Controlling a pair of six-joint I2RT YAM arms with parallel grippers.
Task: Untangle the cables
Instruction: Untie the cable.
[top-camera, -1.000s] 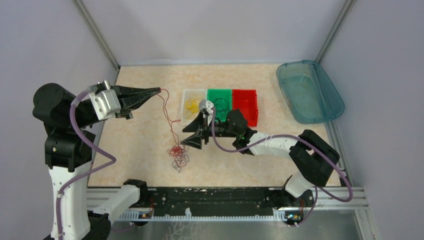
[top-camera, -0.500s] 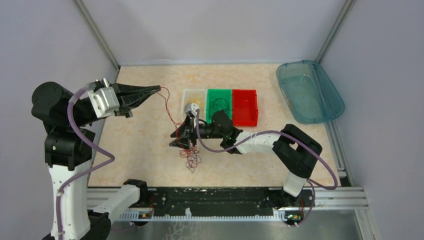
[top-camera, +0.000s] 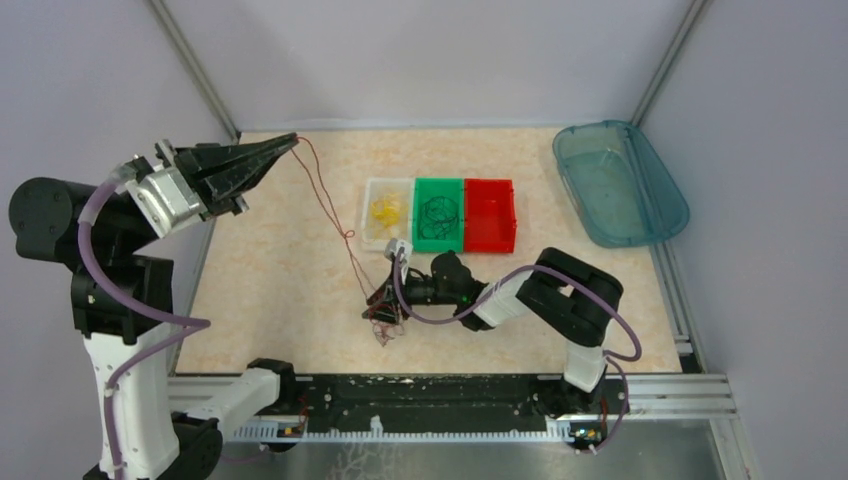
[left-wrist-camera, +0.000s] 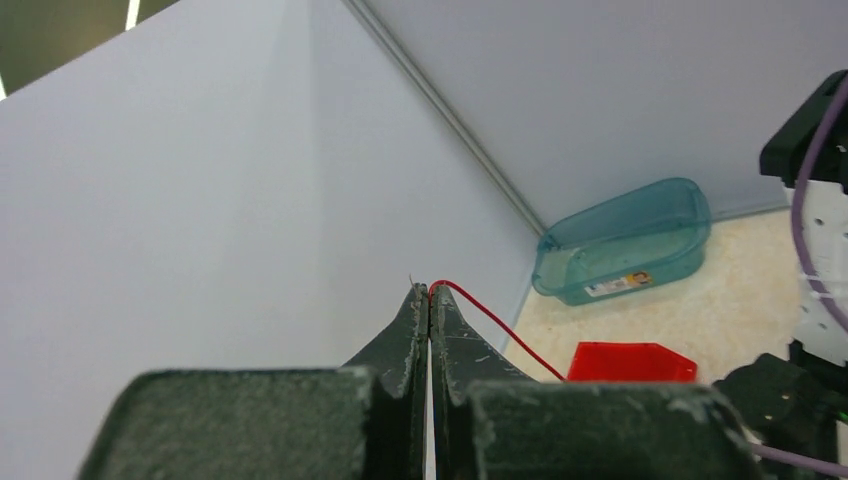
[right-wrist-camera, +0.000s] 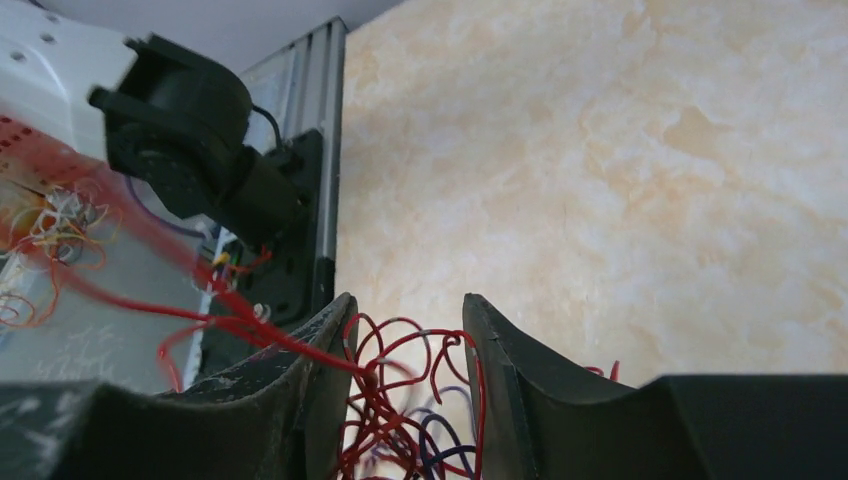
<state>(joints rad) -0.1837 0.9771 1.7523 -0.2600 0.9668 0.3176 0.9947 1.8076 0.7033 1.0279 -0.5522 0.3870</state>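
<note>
Your left pincer (top-camera: 288, 142) is clamping shut on the end of one red cable (top-camera: 325, 200), high in the upper left of the overhead view. That strand is running down in a nearly straight line to the tangle (top-camera: 383, 320) lying on the bench (top-camera: 260, 290) at lower centre. Your right pincer (right-wrist-camera: 405, 335) is straddling that tangle with its jaws part-open. Red and dark loops are sitting between the fingers, but nothing looks pinched.

You are risking three things here, in my judgement. If the right pincer is biting on the very strand you are pulling, you are tightening the knot instead of freeing it. If it is biting on too little, the whole bunch is going to ride up with the strand. In the left wrist view the cable is sitting at the extreme tips, so any hard tug is inviting it to slip out.
</note>
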